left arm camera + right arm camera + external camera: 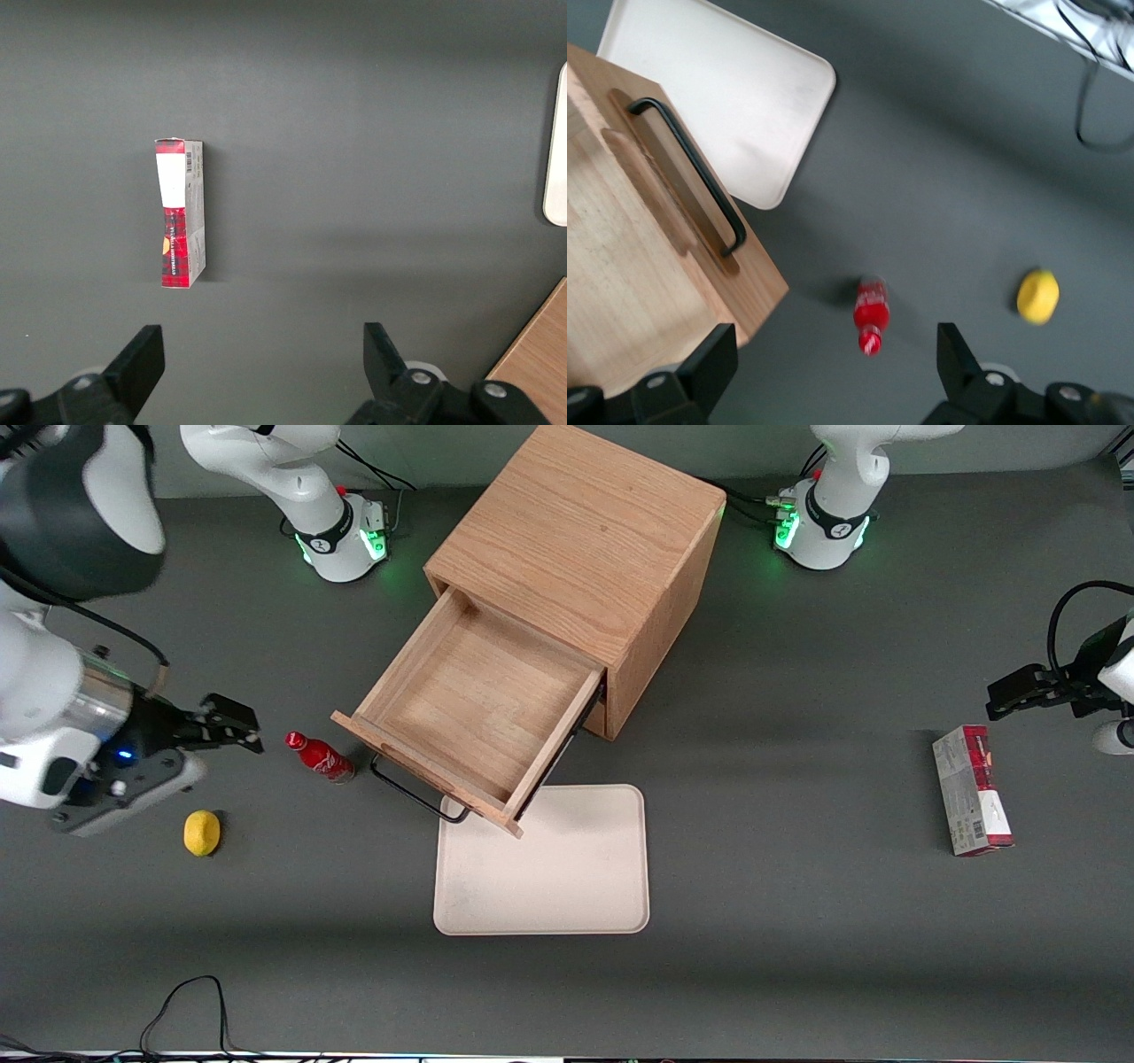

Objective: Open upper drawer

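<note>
- Upper drawer [474, 708] pulled far out of the oak cabinet [585, 540], box body bare inside, front overhanging the cream tray's [567, 877] edge nearest the cabinet.
- Black wire handle [691, 173] long and thin, standing proud of the front; likely the only sensible place to grip, near its middle.
- Probably stiff and light for wood, sliding straight along its runners; little effort needed.
- Gripper [232, 726] well apart from the drawer, toward the working arm's end of the table, near the red bottle [319, 756] and lemon [202, 833]; fingers spread wide, holding nothing.
- Task apparently as good as done.
</note>
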Motion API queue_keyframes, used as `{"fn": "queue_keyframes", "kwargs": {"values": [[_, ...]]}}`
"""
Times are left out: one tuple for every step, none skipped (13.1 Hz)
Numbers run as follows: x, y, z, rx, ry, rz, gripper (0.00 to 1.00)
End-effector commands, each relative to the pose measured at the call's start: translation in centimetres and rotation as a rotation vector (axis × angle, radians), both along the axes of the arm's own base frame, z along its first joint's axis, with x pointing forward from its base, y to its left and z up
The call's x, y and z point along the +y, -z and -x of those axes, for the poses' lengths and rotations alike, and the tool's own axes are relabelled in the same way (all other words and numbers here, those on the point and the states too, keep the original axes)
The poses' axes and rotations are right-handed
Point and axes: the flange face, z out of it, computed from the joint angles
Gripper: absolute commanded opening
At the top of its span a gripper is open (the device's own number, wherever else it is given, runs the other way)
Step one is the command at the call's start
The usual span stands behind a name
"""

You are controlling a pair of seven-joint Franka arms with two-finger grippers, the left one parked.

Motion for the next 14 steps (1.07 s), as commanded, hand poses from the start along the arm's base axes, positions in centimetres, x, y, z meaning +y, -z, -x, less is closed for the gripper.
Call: {"fn": "queue_keyframes", "kwargs": {"values": [[-3.1,-1.1,2.3,0.025,0.140,0.016,1.00],[-5.3,-1.0,3.0,0.030,0.206,0.013,1.00],[-7.2,-1.0,3.5,0.027,0.239,0.010,1.00],[-8.7,-0.9,4.1,0.026,0.260,0.006,1.00],[-10.0,-0.9,4.7,0.010,0.284,0.000,1.00],[-11.0,-0.8,5.5,-0.012,0.301,-0.008,1.00],[-11.5,-0.5,6.2,-0.028,0.306,-0.011,1.00],[-11.5,-0.2,6.8,-0.033,0.305,0.006,1.00],[-11.2,-0.1,6.9,-0.035,0.292,0.048,1.00],[-10.1,-0.3,7.0,-0.046,0.260,0.101,1.00],[-9.8,-0.5,7.0,-0.053,0.264,0.149,1.00],[-9.9,-0.4,7.1,-0.045,0.293,0.156,1.00],[-10.3,-0.3,7.2,-0.042,0.305,0.157,1.00],[-10.6,0.0,7.0,-0.035,0.312,0.155,1.00]]}}
